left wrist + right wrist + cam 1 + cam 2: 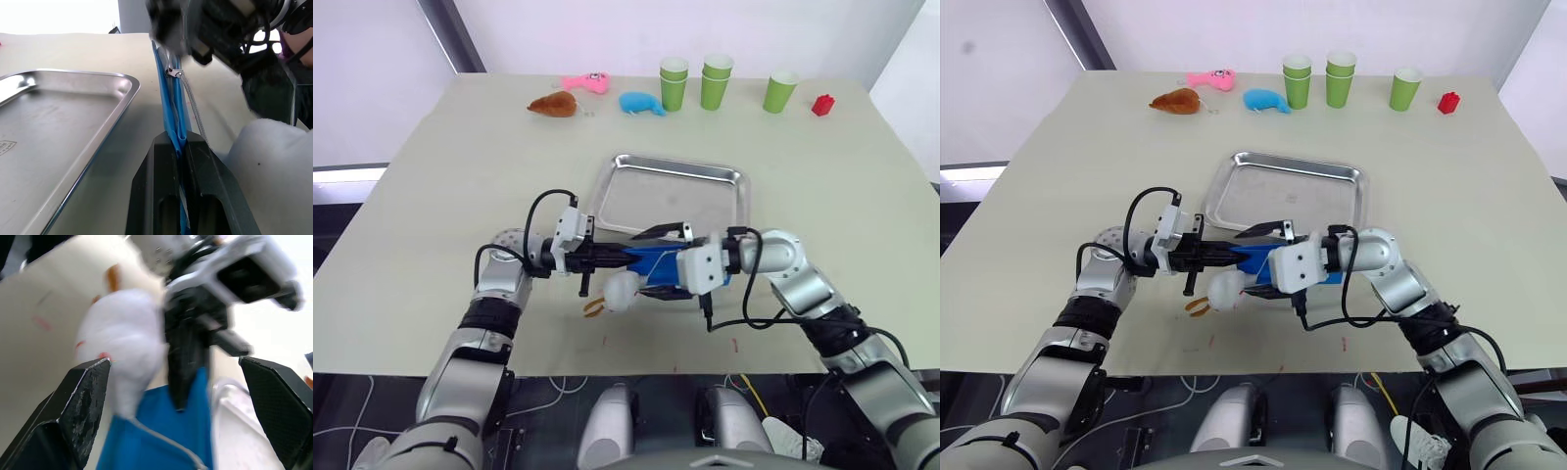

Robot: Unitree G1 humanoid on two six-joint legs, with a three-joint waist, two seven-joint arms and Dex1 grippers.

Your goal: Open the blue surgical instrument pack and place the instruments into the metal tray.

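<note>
Fingers of the left gripper (182,147) pinch the blue pack (658,262) near the tray (705,176); right gripper (176,377) fingers spread.

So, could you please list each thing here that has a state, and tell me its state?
blue surgical instrument pack: zipped shut, held by the left arm beside the tray
metal tray: empty, flat on the table
left tool: shut on the pack's edge
right tool: open, fingers wide apart around the pack
green cups: upright, two stacks and a single
white plush toy: hanging from the pack
</note>
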